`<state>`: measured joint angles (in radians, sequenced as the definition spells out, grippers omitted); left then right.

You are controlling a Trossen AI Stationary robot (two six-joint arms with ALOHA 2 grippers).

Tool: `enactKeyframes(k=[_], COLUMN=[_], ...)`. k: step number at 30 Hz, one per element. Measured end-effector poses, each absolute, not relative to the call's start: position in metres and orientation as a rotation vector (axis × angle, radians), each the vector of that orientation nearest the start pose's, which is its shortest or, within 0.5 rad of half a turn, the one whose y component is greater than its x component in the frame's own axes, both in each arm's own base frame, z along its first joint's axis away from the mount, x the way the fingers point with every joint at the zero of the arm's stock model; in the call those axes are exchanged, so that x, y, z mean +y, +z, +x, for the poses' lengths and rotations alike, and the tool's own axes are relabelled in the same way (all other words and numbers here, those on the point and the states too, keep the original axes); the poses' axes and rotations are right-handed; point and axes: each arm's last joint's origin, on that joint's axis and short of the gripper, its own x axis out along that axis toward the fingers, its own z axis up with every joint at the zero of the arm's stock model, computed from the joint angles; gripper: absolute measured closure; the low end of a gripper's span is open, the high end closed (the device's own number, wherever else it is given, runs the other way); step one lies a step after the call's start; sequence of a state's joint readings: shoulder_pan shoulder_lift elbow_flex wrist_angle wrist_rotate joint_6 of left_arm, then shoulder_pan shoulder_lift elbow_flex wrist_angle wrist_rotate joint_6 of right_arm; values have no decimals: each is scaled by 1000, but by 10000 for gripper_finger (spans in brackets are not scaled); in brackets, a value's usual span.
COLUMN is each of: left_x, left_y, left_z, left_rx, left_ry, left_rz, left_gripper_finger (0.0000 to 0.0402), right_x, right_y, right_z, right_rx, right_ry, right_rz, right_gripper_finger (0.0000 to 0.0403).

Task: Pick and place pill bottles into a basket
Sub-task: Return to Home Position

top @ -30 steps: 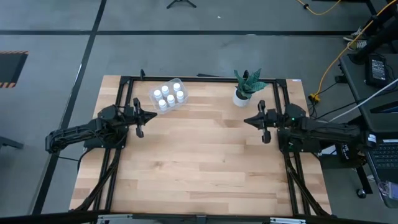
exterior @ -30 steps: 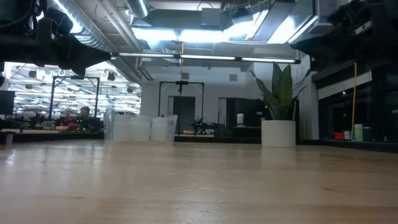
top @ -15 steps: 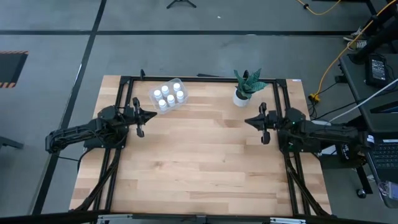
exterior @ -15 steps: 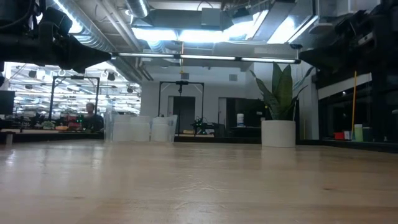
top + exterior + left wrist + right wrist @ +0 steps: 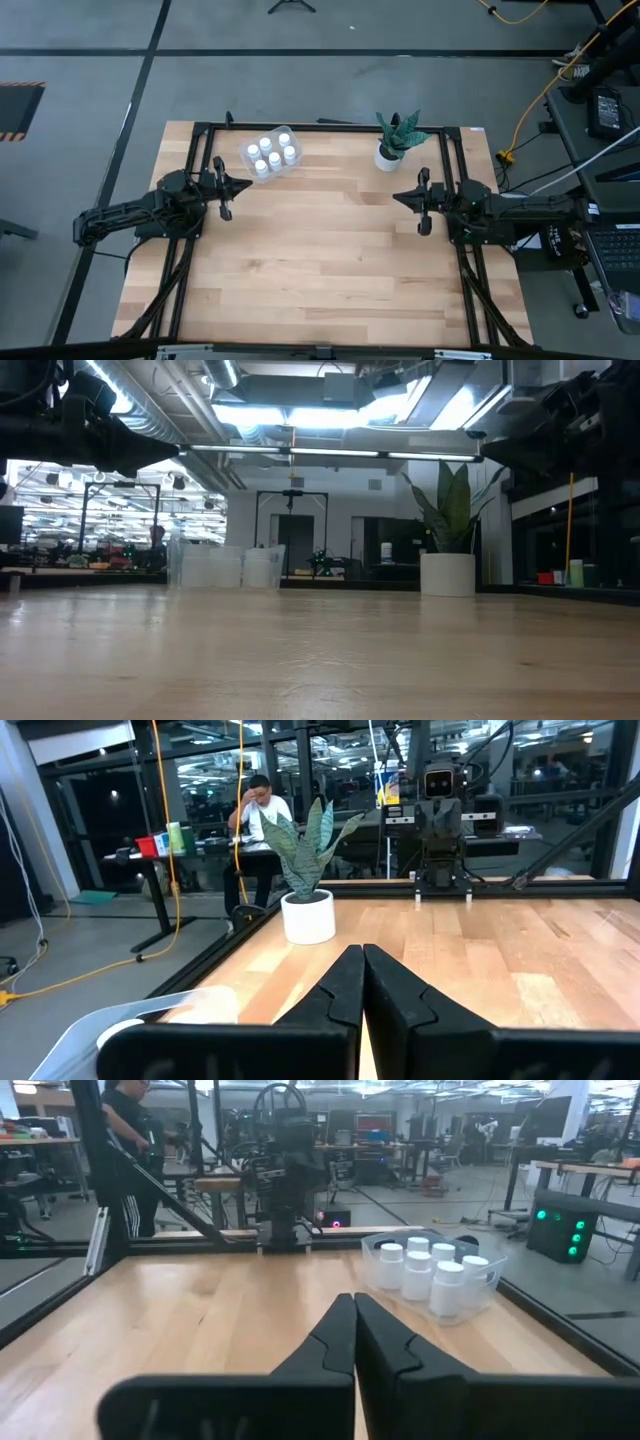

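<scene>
Note the right claw point(image 5: 399, 196) closed finger against finger, gripping nothing, raised over the right side of the bench point(image 5: 320, 270) and aimed inward. Find the left claw point(image 5: 246, 187) in the same state, pressed shut and empty, raised over the left side and facing its partner, well apart from it. Look past the left claw to the basket point(image 5: 288, 134) near the far left corner, with the pill bottles point(image 5: 272, 156) upright and packed together inside it; none to be seen loose on the bench. Judge the sorting finished, then, with only the retreat to rest left to do. Draw each arm back along its own side, high and slow. Avoid any sweep toward the far edge, lest the left arm clip the basket or the right one brush the plant pot point(image 5: 386, 157) just beyond its claw. Leave both claws shut, since nothing needs taking or letting go. Mind the person point(image 5: 258, 805) seated beyond the bench.
</scene>
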<state>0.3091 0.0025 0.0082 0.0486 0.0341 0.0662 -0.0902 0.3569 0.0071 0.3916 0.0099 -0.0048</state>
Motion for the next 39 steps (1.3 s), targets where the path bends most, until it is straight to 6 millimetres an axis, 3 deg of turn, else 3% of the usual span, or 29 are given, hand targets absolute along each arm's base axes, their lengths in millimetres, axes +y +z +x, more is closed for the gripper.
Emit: enactKeyframes(k=[10,31,39], left_x=[29,29,29], left_y=[171,171,171], left_z=[93,93,93], left_rx=[-45,-45,-45], left_ry=[277,276,276], left_rz=[75,75,75], left_gripper_finger=[399,395,392], right_x=[-11,-11,-1], right_y=[172,172,169], right_z=[119,119,111], right_rx=[-41,-40,-11], right_ry=[-97,-97,-11], right_rz=[-6,17,19], right_gripper_finger=[384,381,381])
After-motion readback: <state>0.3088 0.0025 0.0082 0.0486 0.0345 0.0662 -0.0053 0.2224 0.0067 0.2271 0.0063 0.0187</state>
